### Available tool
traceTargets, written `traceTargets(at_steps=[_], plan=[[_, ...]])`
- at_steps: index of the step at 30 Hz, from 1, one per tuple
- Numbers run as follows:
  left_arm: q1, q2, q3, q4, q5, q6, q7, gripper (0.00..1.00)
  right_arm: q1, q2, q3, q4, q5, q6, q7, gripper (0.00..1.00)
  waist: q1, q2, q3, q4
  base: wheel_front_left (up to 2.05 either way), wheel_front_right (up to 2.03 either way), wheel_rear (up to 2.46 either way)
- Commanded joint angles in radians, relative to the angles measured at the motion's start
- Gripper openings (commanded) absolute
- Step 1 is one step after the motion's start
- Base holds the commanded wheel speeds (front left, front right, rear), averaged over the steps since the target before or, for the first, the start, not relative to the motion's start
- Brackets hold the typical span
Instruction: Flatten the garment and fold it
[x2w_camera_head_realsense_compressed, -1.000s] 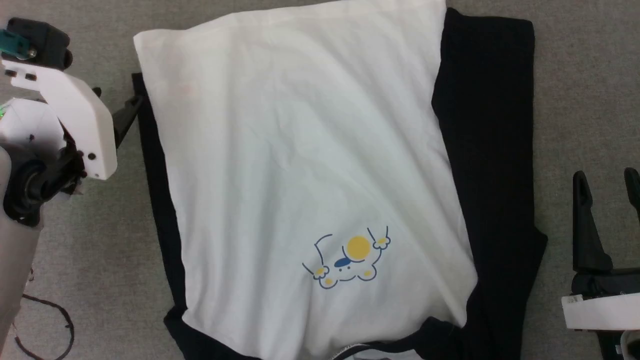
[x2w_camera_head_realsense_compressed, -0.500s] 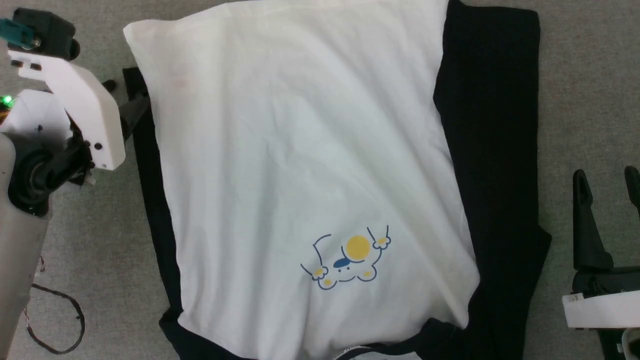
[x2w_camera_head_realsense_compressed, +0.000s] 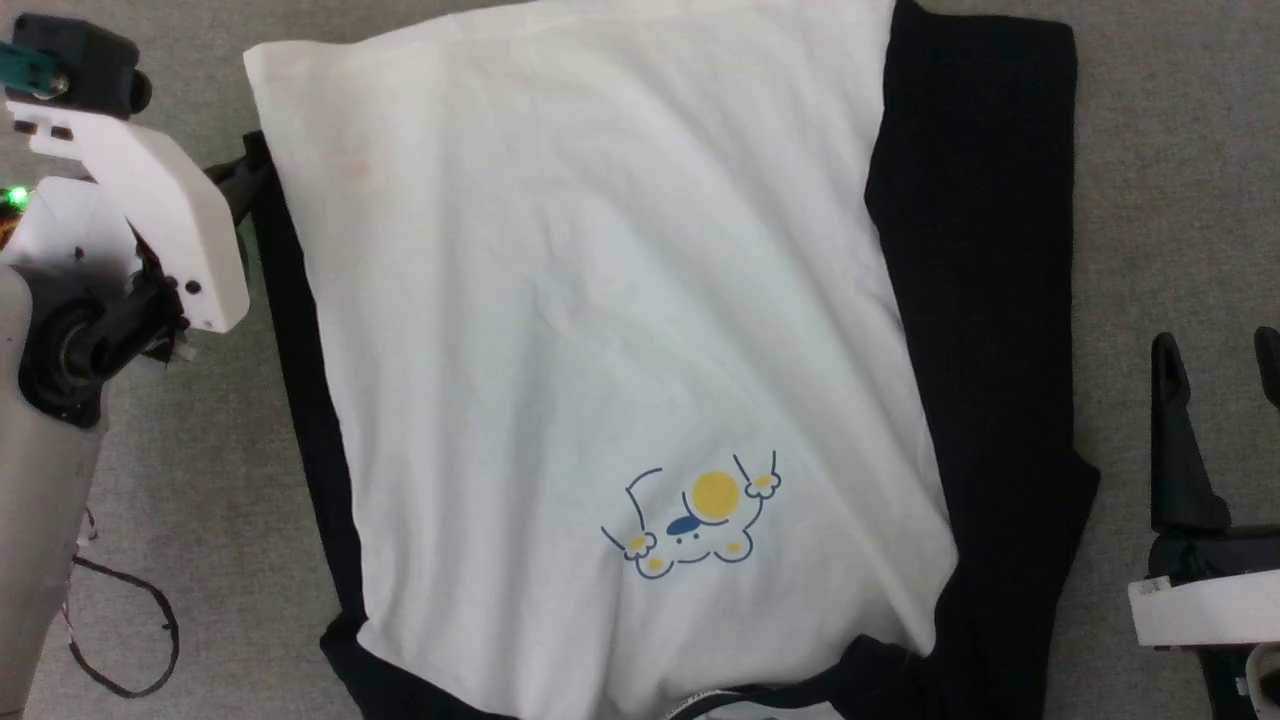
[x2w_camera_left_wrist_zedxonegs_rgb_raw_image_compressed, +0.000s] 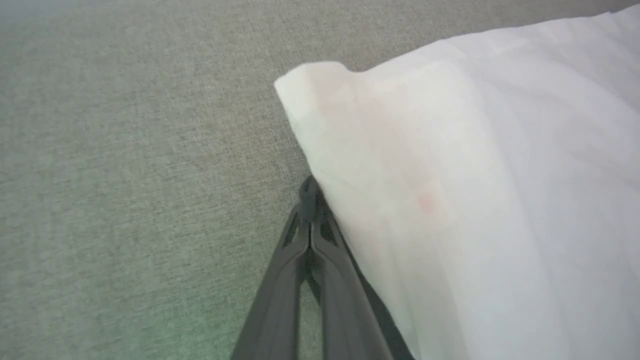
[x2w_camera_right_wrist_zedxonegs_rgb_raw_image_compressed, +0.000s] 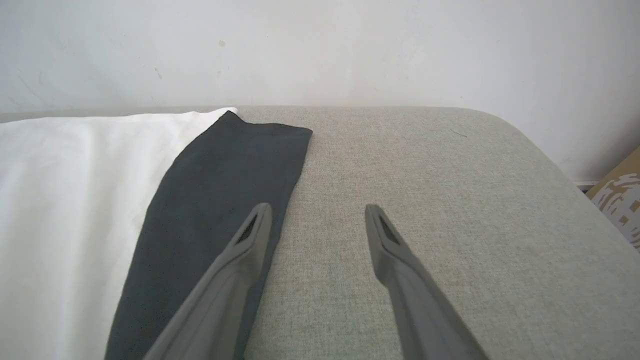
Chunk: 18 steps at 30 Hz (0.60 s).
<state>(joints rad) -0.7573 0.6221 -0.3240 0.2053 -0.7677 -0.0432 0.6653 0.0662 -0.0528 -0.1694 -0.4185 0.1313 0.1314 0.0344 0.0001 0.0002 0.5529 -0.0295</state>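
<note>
The garment lies spread on the grey padded surface, white body up, with its yellow-and-blue print near the front. One black sleeve is folded along its right side, and another black sleeve runs under its left edge. My left gripper is at the far end of that left sleeve, shut on the bunched black cuff. In the left wrist view its fingers are pressed together against the white cloth. My right gripper stands open to the right of the garment. In its own view, one finger hangs over the black sleeve's edge.
A dark cable lies on the surface at the lower left. Behind the surface's far edge stands a white wall. The rounded right corner drops off beside a cardboard piece. Bare grey surface stretches right of the garment.
My left gripper has closed on the end of the black left sleeve, and the cuff there has bunched up. The right gripper has stayed put and open.
</note>
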Motion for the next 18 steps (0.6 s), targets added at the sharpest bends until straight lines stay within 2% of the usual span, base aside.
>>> traceTargets(at_steps=[1, 8, 18], plan=[[0.021, -0.003, 0.014, 0.013, -0.013, 0.007, -0.022, 0.0, -0.013, 0.003, 0.0, 0.007, 0.003, -0.001, -0.004, 1.0, -0.0001, -0.0002, -0.032, 0.008, 0.0, 0.0, 0.0], [0.086, 0.008, 0.053, -0.001, -0.044, 0.008, -0.073, 0.0, 0.003, 0.003, 0.006, 0.04, 0.012, -0.001, -0.008, 1.0, -0.0001, -0.0002, -0.142, 0.023, 0.0, 0.0, 0.0], [0.245, 0.083, 0.137, -0.097, -0.082, 0.024, -0.13, 0.0, 0.065, 0.003, 0.007, 0.087, 0.046, -0.001, -0.014, 1.0, -0.0001, -0.0002, -0.314, 0.049, 0.0, 0.0, 0.0]])
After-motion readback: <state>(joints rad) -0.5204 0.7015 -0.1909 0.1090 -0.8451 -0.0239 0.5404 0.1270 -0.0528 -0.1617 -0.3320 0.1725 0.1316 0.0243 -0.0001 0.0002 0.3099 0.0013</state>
